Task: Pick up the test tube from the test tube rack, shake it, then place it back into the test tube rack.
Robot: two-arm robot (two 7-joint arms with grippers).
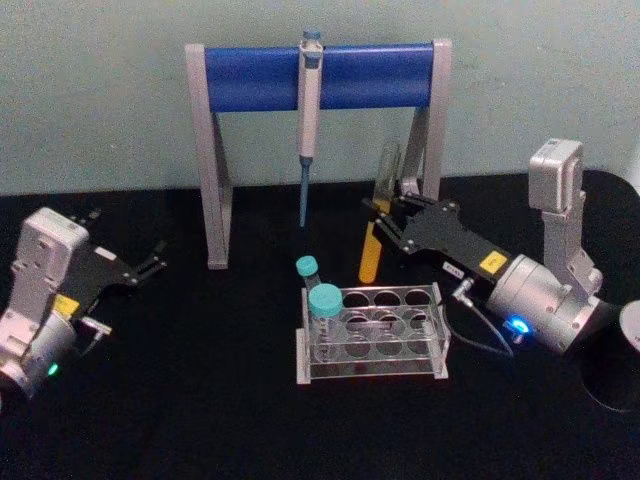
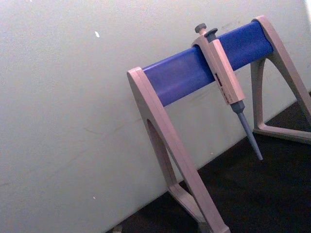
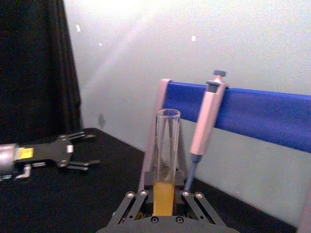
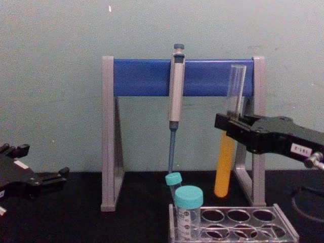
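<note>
Nearest, the clear rack (image 1: 400,372) stands on the black counter (image 1: 200,400). My left pincer (image 1: 155,258) idles at the left, parted. Just behind and above the rack, my right pincer (image 1: 380,215) is clamped on the tube (image 1: 371,255) of orange liquid, lifted out. Returning it, perhaps shaking too, is yet to do, I judge.

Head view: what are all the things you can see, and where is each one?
test tube: 1, clear with orange-yellow liquid, held up behind the rack
test tube rack: 1, clear, front middle of the table
teal-capped tubes: 2, clear with teal caps, at the rack's left end
pipette: 1, pale grey with blue tip, hanging on the stand
pipette stand: 1, grey legs and blue bar, at the back
table: 1, black
left gripper: 1, black, open, at the left
right gripper: 1, black, shut on the test tube
</note>
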